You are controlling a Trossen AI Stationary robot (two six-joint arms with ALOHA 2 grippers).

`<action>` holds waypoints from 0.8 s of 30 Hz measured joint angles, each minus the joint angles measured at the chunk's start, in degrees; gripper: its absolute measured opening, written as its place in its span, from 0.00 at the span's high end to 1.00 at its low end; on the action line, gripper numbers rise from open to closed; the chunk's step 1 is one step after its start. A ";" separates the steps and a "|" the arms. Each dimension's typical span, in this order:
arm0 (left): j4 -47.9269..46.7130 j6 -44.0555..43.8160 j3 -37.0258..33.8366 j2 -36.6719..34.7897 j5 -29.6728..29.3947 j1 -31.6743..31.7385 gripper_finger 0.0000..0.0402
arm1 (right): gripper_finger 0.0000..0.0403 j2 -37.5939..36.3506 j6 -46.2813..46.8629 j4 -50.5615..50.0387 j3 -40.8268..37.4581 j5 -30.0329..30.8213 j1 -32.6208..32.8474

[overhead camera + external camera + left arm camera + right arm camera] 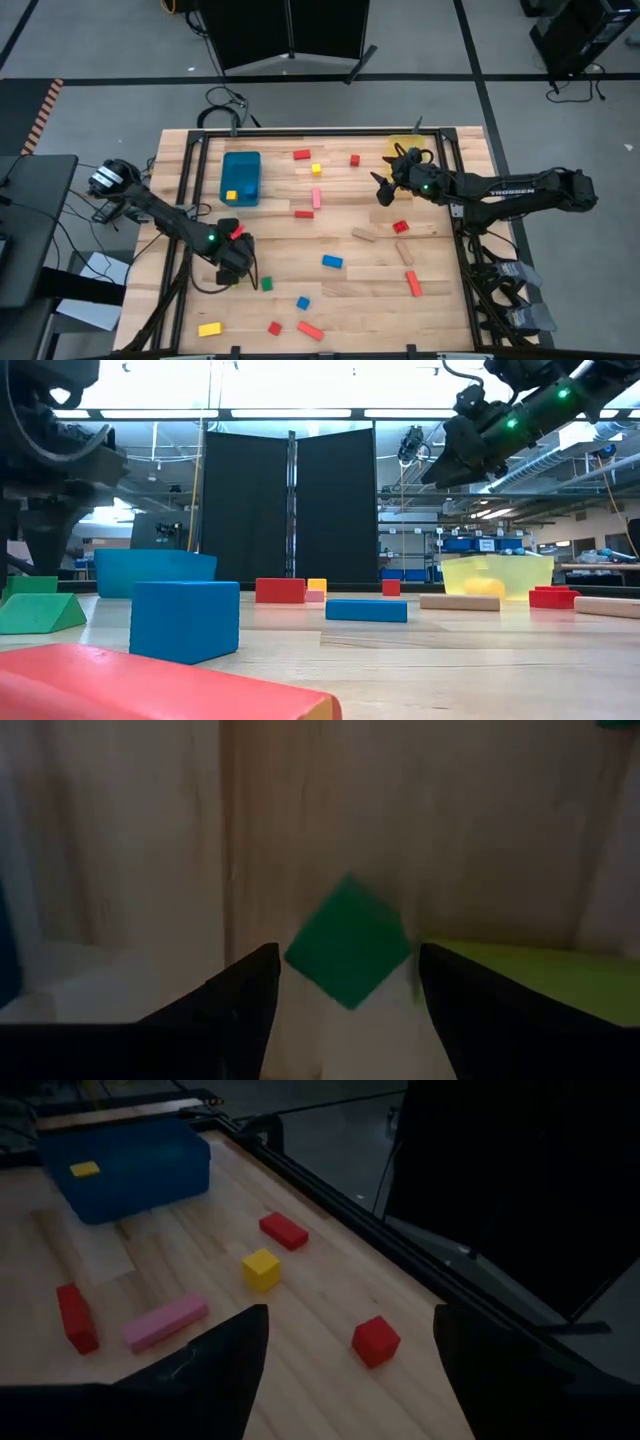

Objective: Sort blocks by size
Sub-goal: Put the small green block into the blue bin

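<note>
Small blocks lie scattered on the wooden table (pixel 440 310): blue ones (pixel 332 262), red ones (pixel 413 284), a yellow one (pixel 209 329), plain wooden bars (pixel 363 235). My left gripper (pixel 235 265) points down near the table's left side, open. Its fingers stand on either side of a green cube (pixel 347 940) on the wood without touching it. My right gripper (pixel 383 192) hangs open above the far right part of the table, with nothing between its fingers (pixel 350 1315). Ahead of it lie a red cube (pixel 376 1340), a yellow cube (pixel 261 1269) and a pink bar (pixel 165 1322).
A blue bin (pixel 240 176) with a yellow block inside stands at the far left. A yellow translucent bin (pixel 405 148) stands at the far right, behind my right gripper. Another green block (pixel 265 284) lies just right of my left gripper. A black frame edges the table.
</note>
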 joint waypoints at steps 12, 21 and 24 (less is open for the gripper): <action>2.74 1.38 0.24 6.87 -0.67 0.04 0.58 | 0.28 0.00 0.00 0.46 0.00 0.00 -0.01; 3.42 2.33 2.04 6.14 -4.43 1.62 0.65 | 0.28 0.00 0.00 0.64 0.00 0.00 0.01; 1.34 1.23 4.41 2.78 -10.52 3.76 0.66 | 0.28 0.00 0.00 0.67 0.00 0.00 0.19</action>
